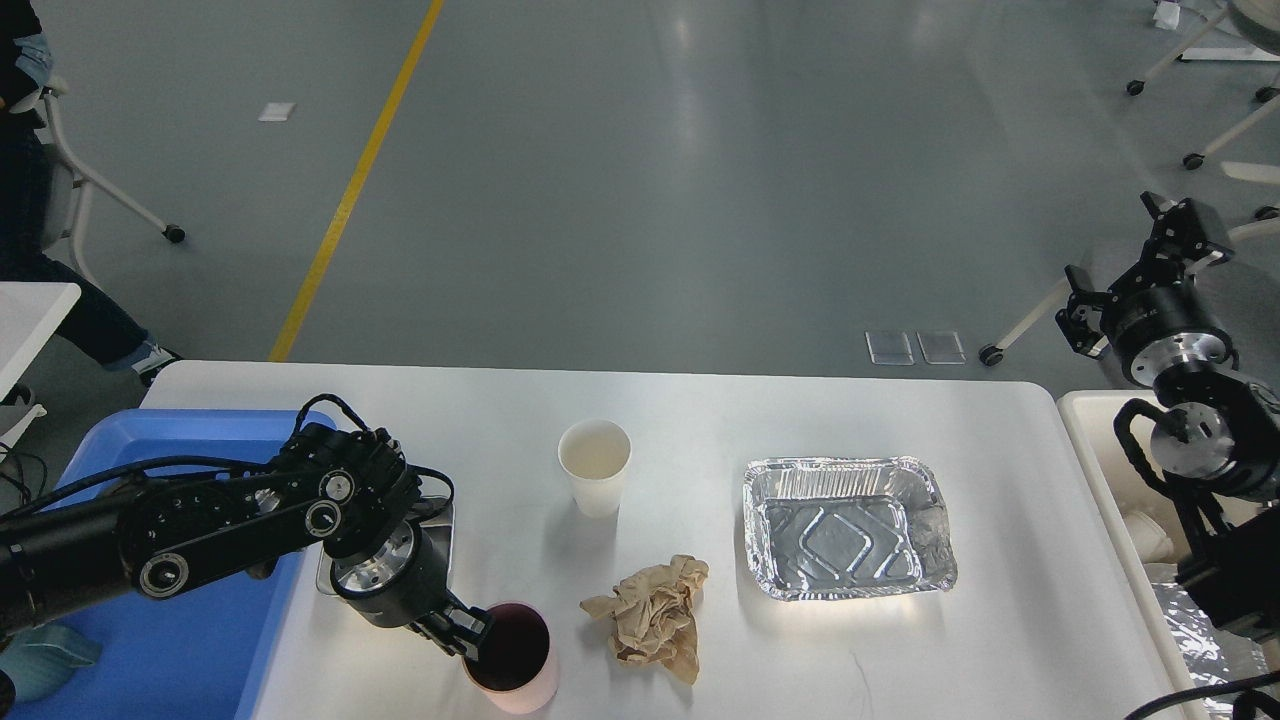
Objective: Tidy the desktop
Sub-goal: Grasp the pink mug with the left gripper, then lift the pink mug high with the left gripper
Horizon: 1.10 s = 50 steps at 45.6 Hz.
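The white desktop point(760, 415) holds a pink cup point(525, 685) with a dark inside at the front left. There is also a white paper cup point(594, 465), a crumpled brown paper point(655, 620) and an empty foil tray point(848, 525). My left gripper point(468, 634) reaches from the left to the pink cup's left rim. Its fingers look closed on the rim, one inside the cup. My right gripper point(1180, 225) is raised off the table's right end over the floor, wide open and empty.
A blue plastic tray point(170, 650) lies at the table's left end with a teal item point(40, 660) in it. A small metal container point(437, 520) sits partly under my left wrist. A cream bin point(1100, 440) stands at the right edge. Wheeled chairs stand on the floor behind.
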Motion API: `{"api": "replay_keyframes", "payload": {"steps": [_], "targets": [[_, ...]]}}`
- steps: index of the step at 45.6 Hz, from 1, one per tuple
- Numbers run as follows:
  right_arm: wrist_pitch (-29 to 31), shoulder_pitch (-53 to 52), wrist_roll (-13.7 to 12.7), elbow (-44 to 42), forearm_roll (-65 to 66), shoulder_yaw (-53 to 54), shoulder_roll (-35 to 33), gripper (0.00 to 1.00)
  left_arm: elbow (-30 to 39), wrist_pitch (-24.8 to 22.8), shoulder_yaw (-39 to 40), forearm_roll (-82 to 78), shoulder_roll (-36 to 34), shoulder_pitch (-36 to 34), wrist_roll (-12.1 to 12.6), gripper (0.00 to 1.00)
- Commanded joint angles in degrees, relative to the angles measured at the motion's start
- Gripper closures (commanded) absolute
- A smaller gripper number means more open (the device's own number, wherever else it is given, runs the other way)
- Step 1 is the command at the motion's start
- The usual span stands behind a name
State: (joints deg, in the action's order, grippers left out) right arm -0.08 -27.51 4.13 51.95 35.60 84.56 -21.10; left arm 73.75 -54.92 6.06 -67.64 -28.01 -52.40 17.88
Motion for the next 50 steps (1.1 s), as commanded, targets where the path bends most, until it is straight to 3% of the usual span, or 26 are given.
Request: {"api": "replay_keyframes", "payload": {"steps": [1, 13, 37, 50], "targets": [[-0.01, 0.00, 0.00, 0.00, 0.00, 0.00, 0.00, 0.00, -0.18, 1.31, 0.00, -0.91, 0.50, 0.01, 0.06, 0.79], [-0.01, 0.00, 0.00, 0.08, 0.00, 0.00, 0.00, 0.00, -0.18, 1.49, 0.00, -1.80, 0.32, -0.25, 0.93, 1.00], [-0.01, 0.35, 0.00, 0.00, 0.00, 0.08, 0.00, 0.00, -0.18, 3.68, 0.35, -4.26, -0.03, -1.04, 1.20, 1.00], [-0.01, 0.35, 0.00, 0.00, 0.00, 0.08, -0.08, 0.00, -0.18, 6.23, 4.92, -4.08, -0.55, -3.50, 0.05, 1.00]]}}
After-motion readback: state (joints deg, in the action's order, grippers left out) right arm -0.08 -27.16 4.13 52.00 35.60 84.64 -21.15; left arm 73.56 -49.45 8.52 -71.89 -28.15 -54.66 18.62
